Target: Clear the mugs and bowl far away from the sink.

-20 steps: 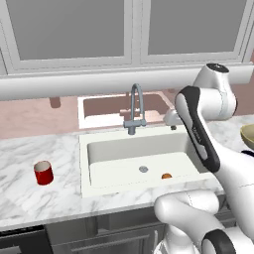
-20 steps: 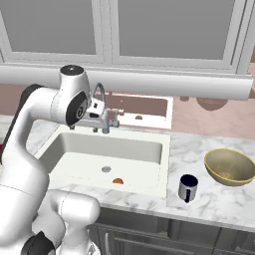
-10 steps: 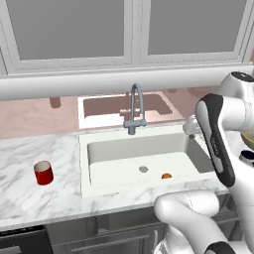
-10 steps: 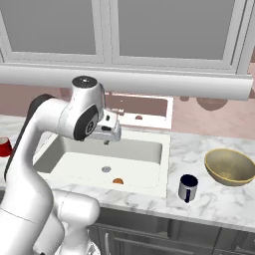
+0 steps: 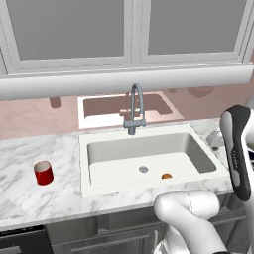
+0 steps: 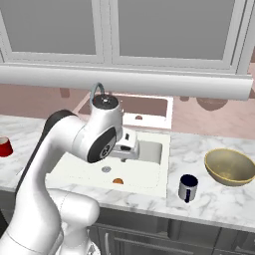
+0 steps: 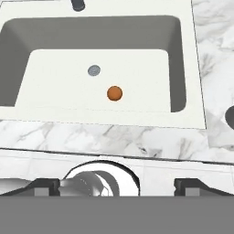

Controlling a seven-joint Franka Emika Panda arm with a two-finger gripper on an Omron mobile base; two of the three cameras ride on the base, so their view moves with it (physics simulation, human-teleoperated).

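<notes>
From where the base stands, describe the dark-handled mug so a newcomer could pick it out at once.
Start at the large white rectangular sink in the marble counter. On the counter to its right, near the front edge, stands a small white-grey mug with navy inside and handle. The wide tan-yellow bowl beside it is far broader, and it has no handle.

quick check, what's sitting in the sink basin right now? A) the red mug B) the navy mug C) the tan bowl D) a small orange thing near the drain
D: a small orange thing lies on the floor of the sink beside the drain; the red mug, the navy mug and the bowl all stand on the counter outside it.
</notes>
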